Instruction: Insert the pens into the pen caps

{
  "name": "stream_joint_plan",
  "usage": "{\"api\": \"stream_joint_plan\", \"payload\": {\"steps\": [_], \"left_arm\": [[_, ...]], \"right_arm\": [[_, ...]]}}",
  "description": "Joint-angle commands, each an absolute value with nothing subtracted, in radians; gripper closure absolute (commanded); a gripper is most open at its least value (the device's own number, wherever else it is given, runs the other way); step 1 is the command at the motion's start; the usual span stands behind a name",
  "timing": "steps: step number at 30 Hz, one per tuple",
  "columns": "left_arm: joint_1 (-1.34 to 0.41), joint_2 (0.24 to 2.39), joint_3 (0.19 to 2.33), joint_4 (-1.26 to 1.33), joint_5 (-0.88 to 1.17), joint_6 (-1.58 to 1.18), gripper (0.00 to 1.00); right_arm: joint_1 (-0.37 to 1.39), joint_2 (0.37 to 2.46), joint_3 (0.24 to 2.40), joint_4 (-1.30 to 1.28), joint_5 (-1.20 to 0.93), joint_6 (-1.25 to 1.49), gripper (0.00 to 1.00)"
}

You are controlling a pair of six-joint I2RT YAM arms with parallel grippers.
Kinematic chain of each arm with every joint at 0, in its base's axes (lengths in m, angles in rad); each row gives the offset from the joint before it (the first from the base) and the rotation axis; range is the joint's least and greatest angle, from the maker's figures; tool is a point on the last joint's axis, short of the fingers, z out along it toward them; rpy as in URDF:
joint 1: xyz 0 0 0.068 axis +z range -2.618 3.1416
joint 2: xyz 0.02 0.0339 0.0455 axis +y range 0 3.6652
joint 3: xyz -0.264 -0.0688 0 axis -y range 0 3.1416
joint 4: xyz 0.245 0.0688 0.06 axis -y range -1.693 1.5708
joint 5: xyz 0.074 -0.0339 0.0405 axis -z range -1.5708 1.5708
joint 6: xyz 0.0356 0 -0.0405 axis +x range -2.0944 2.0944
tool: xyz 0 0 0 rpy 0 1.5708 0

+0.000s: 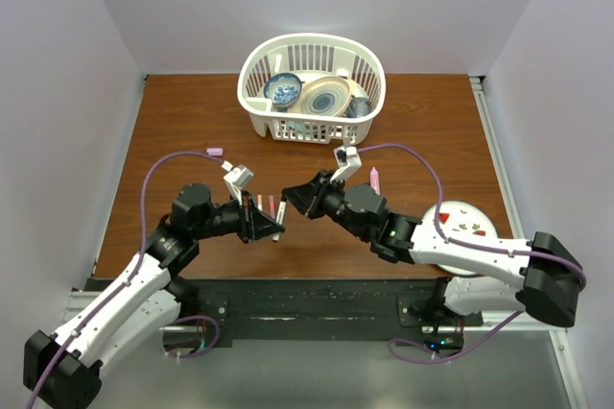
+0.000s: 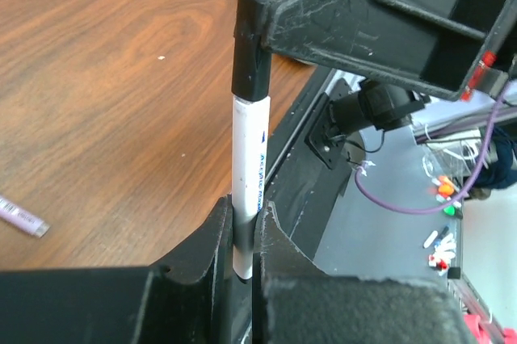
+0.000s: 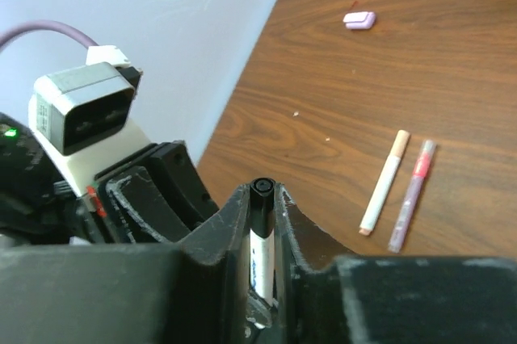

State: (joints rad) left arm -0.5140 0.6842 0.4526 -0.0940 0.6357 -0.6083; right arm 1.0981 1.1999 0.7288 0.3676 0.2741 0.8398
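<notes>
1. Our left hand [image 2: 244,211] is clamped narrow on the barrel of the white pen [image 2: 249,150], which stands up out of its fingers
2. Our right hand [image 3: 260,196] is opening around the black cap [image 2: 250,53], straight above the left hand's fingers and in line with the pen
3. The cap covers the pen's tip and its lower edge meets the white barrel, so we judge it on or nearly on; we cannot tell whether it is pushed fully home
4. On the table [image 1: 192,121] just beyond the left hand, a pale pen [image 3: 384,193] and a dark pink pen [image 3: 412,195] lie side by side; they are too small for us to say whether they are capped
5. The pink highlighter [image 1: 375,179] lies close beside the right hand's wrist, and a lilac cap [image 3: 359,19] lies well apart from it, beyond the left hand, so we take that pair as not yet joined
6. By our reckoning we are finishing one pen, the highlighter is left to do, and the other two need a closer look
</notes>
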Motion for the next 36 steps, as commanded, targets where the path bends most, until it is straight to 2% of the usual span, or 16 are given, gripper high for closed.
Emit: {"api": "stream_joint_plan", "payload": {"steps": [1,3,4,8,14,23,27,33,36], "left_arm": [[-0.494,0.641,0.502,0.133,0.543,-0.587,1.00],[-0.494,0.612,0.485,0.156,0.551,-0.595,1.00],[-0.494,0.606,0.486,0.155,0.549,-0.591,1.00],[-0.494,0.588,0.506,0.130,0.568,-0.562,1.00],[-0.495,0.565,0.537,0.038,0.607,-0.514,1.00],[-0.495,0.523,0.532,0.003,0.689,-0.502,1.00],[-0.494,0.505,0.532,0.003,0.696,-0.491,1.00],[-0.495,0.492,0.528,0.008,0.719,-0.495,1.00],[-0.494,0.483,0.528,0.011,0.726,-0.495,1.00]], "right_arm": [[1.137,1.118,0.693,0.308,0.146,0.882,0.72],[1.135,1.068,0.706,0.308,0.156,0.874,0.61],[1.135,1.054,0.715,0.292,0.160,0.867,0.52],[1.137,1.011,0.802,0.200,0.190,0.801,0.38],[1.137,0.999,0.911,0.114,0.183,0.698,0.32],[1.137,1.101,1.087,0.038,0.052,0.609,0.26],[1.135,1.173,1.178,0.003,0.003,0.578,0.17],[1.137,1.236,1.216,-0.011,-0.043,0.581,0.18],[1.137,1.261,1.241,-0.026,-0.028,0.577,0.24]]}}
